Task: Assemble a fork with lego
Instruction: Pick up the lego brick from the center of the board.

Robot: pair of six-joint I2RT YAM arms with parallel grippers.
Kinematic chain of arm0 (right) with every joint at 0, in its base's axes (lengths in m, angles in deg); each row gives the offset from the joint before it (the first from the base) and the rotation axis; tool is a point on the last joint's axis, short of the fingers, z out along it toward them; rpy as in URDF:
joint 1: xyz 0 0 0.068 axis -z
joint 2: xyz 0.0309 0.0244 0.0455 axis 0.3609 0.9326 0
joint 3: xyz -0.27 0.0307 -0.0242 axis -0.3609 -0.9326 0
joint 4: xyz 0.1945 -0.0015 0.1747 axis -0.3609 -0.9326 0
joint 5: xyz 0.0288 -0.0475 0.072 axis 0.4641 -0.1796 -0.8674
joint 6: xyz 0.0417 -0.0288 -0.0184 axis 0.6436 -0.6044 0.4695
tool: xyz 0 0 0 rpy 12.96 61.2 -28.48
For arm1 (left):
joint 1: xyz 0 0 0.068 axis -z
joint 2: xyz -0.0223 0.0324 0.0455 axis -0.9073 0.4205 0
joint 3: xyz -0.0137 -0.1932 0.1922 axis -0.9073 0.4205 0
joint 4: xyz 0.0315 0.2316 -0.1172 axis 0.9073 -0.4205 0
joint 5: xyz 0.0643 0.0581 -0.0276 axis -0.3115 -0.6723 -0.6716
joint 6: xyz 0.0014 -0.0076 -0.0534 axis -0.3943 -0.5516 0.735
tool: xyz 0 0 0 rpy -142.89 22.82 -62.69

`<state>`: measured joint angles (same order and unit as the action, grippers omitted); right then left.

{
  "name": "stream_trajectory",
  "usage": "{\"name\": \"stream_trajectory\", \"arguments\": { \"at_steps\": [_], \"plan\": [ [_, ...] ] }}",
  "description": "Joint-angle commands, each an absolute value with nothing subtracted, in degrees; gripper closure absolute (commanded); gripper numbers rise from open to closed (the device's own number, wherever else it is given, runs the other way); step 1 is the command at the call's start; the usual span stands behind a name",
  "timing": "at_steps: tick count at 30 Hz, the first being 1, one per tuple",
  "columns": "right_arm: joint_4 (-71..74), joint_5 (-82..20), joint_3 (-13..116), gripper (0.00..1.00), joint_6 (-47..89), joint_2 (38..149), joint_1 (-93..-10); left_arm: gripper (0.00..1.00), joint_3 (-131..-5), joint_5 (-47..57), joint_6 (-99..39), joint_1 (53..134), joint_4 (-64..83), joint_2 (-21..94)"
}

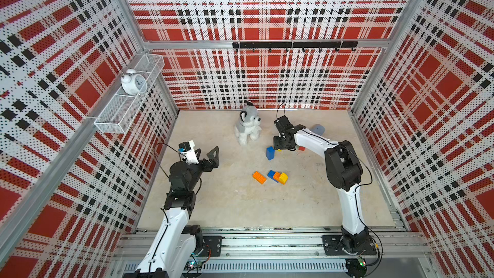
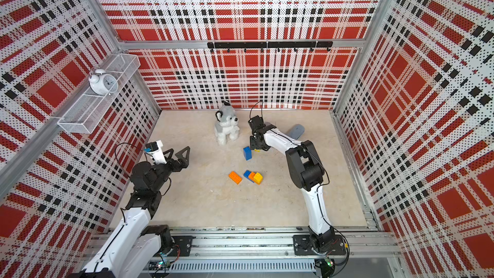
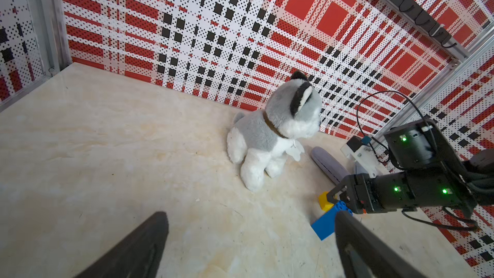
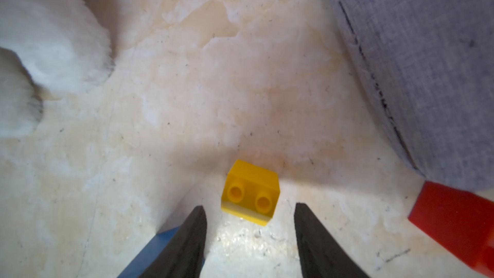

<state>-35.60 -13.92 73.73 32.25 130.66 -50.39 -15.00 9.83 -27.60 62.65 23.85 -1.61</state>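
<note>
Loose lego lies on the beige floor. The fork as it stands is a small joined cluster of blue, orange and yellow bricks (image 1: 278, 176) (image 2: 253, 176), with a long orange brick (image 1: 259, 177) (image 2: 235, 177) beside it. Farther back are a long blue brick (image 1: 270, 153) (image 3: 324, 224), a small yellow brick (image 4: 250, 193) (image 3: 326, 201) and a red brick (image 4: 454, 217) (image 1: 301, 148). My right gripper (image 4: 250, 205) (image 1: 278, 148) hangs low and open, the yellow brick just beyond its fingertips, ungripped. My left gripper (image 3: 251, 236) (image 1: 211, 156) stands wide open and empty at the left.
A plush husky (image 1: 248, 125) (image 3: 272, 135) sits at the back centre, close to the right gripper. A grey-blue case (image 4: 417, 62) (image 2: 296, 131) lies behind the red brick. On the left wall, a wire shelf (image 1: 128, 97) holds a white alarm clock (image 1: 132, 82).
</note>
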Motion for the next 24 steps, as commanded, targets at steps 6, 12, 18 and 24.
{"name": "stream_trajectory", "arguments": {
  "at_steps": [6, 12, 18, 24],
  "plan": [
    [-36.51, -12.04, 77.93, 0.49, 34.41, 136.09, -50.74, 0.01, -14.61, 9.03, -29.29, 62.97, 24.46, -0.62],
    [-36.72, -10.4, 76.71, 0.71, 33.18, 135.17, -50.69, 0.01, -14.65, 9.26, -29.64, 62.95, 24.55, -0.41],
    [-34.98, -10.36, 68.35, 0.73, 23.68, 125.11, -50.8, 0.0, -14.8, 9.63, -30.12, 62.94, 24.55, -0.5],
    [-33.88, -10.08, 50.09, 0.7, 18.1, 110.75, -50.81, 0.0, -14.56, 9.83, -30.47, 63.04, 25.43, -0.06]
  ]
}}
